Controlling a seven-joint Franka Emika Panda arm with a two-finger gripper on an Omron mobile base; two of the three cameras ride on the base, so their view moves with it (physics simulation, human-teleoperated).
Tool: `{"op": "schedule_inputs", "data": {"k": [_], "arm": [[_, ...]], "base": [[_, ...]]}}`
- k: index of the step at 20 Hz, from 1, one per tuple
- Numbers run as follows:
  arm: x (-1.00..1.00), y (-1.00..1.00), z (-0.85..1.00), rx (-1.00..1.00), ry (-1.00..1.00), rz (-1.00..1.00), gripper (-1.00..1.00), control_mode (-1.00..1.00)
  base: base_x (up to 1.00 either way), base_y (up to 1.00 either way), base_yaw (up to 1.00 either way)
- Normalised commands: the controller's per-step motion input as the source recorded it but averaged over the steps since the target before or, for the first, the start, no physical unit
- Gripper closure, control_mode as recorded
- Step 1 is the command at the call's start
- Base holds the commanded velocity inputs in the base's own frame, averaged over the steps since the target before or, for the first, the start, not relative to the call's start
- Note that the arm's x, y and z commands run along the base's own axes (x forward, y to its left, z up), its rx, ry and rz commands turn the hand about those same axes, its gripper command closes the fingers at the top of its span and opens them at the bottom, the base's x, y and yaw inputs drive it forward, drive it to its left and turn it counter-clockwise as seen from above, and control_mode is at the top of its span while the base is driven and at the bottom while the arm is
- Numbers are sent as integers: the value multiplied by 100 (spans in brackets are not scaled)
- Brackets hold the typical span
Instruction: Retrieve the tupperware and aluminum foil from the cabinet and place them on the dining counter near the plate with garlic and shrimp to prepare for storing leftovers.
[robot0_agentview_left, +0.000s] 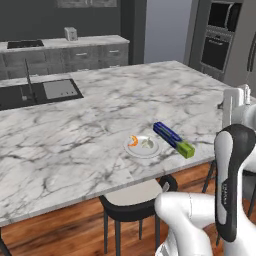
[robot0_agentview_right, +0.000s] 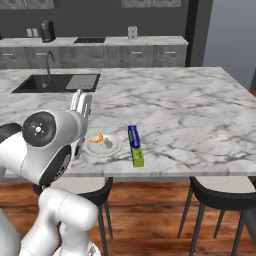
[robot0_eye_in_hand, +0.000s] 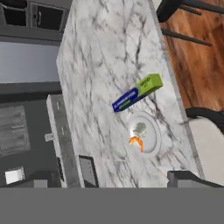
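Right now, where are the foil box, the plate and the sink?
foil box (robot0_agentview_left: 172, 139): left base view, blue middle of the box.
plate (robot0_agentview_right: 113, 148): right base view, bare white rim at the right.
sink (robot0_agentview_left: 20, 95): left base view, dark basin floor.

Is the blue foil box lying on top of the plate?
No, the aluminum foil lies flat on the marble beside the plate, with a gap between them.

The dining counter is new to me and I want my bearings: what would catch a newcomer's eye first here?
Against the dining counter, a broad slab of white veined marble, the blue aluminum foil box with its lime-green end stands out, lying near the front edge. Right beside it sits the plate with garlic and shrimp, an orange piece bright on the white. Farther back, a black sink is set into the top.
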Motion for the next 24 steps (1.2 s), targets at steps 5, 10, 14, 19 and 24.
{"op": "schedule_inputs", "data": {"k": [5,10,14,19,24], "arm": [[-12,30,63,-22,21,4,-100,-100],[9,23,8,-9,8,-5,-100,100],[0,0,0,0,0,0,-100,100],[0,0,0,0,0,0,-100,100],[0,0,0,0,0,0,-100,100]], "base": [[0,0,0],[-5,13,-9],[-97,-50,-34],[-49,-92,-48],[0,-67,-76]]}}
